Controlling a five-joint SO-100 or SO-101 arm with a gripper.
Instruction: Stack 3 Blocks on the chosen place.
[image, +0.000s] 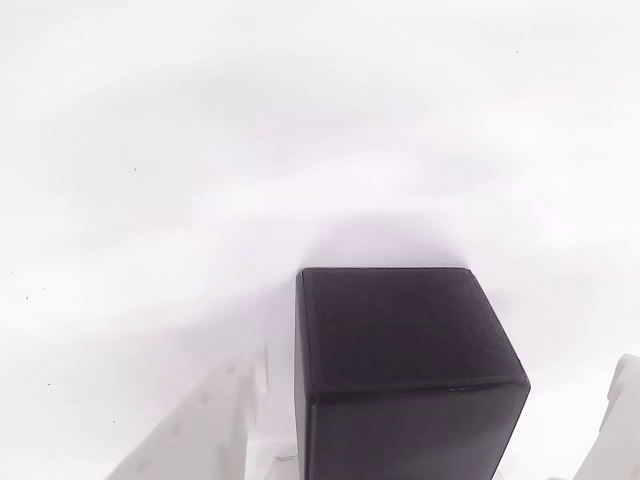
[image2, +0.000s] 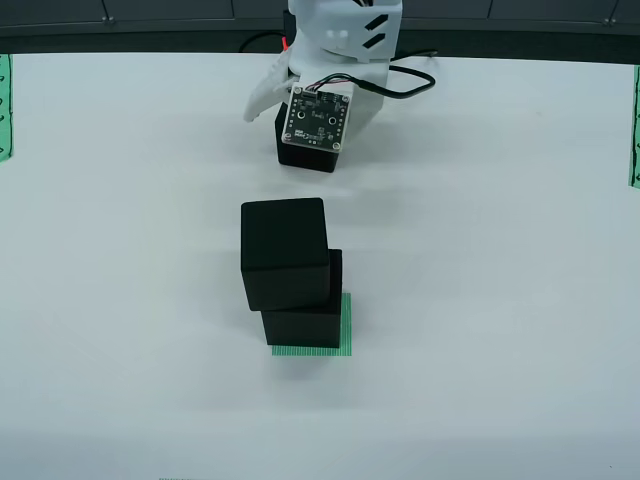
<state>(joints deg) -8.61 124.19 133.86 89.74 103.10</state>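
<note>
In the view that rides on the gripper, one black block (image: 400, 350) sits on the white table between my two white fingers (image: 215, 420). My gripper (image: 440, 375) is open, with a gap on each side of the block. From above, the same block (image2: 308, 160) lies at the far middle, mostly under my gripper (image2: 300, 125) and its camera board. Two other blocks stand stacked on the chosen place (image2: 345, 335), the green striped patch near the centre. The top block (image2: 284, 252) is shifted left and twisted on the bottom block (image2: 303, 327).
Narrow green striped bands run at the left edge (image2: 4, 105) and right edge (image2: 634, 130) of the white table (image2: 500, 300). A black cable (image2: 412, 82) loops behind the arm. A dark rail lines the far edge.
</note>
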